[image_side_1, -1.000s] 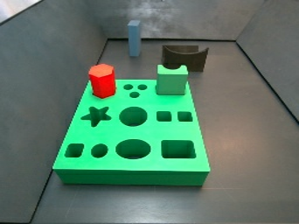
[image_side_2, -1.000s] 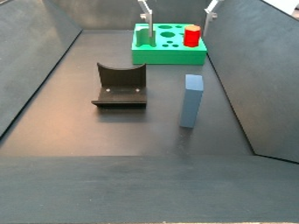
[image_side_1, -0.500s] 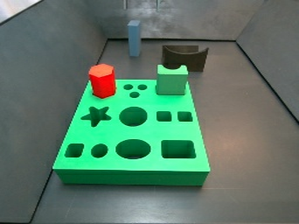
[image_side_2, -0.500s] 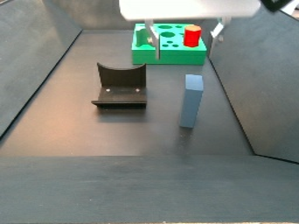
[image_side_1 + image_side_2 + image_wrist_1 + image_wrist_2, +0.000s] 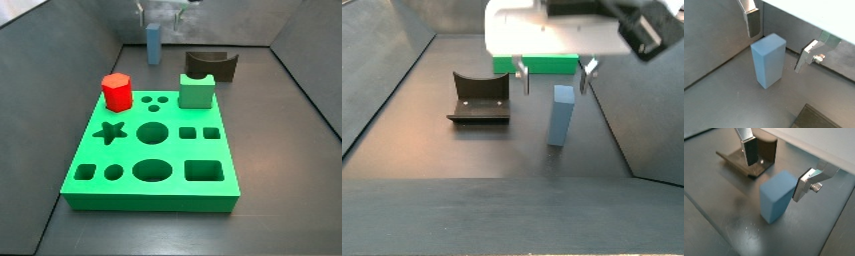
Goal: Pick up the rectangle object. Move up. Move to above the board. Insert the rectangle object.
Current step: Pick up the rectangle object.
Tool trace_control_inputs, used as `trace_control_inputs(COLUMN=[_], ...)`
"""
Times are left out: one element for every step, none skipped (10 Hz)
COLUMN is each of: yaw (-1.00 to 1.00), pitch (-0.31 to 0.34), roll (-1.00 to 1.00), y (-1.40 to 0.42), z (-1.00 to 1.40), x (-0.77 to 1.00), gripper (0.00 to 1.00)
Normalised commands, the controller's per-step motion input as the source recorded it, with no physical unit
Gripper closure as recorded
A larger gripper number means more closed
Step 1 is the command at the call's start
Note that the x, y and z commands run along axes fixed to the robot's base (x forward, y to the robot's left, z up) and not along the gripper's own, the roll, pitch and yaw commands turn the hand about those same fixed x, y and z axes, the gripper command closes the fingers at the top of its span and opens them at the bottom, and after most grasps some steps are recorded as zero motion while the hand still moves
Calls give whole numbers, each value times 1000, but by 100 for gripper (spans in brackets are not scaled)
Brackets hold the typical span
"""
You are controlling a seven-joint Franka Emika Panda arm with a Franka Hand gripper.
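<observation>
Pincer (image 5: 781, 42) spread wide – fingers (image 5: 806, 56) flanking top of rectangle object (image 5: 767, 60), not touching – empty.

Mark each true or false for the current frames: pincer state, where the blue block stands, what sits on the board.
1. The pincer is shut on the rectangle object. False: both wrist views show the fingers spread on either side of the block, with gaps.
2. The rectangle object stands upright on the floor. True.
3. The rectangle object is already in a hole of the board. False: in a side view it stands on the floor beyond the board.
4. A red hexagonal prism stands on the board. True.
5. The light-green block lies on the floor beside the dark arch-shaped block. False: it stands on the board.
</observation>
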Motion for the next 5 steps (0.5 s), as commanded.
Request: trace_control_inputs(yaw=[-149,-146,0,0,0], pitch=[0,0,0,0,0], roll=[0,0,-13,0,0], y=[171,146,0,0,0], z=[-589,-637,0,0,0], x=[-117,-111,0,0,0], gripper=[0,0,0,0,100])
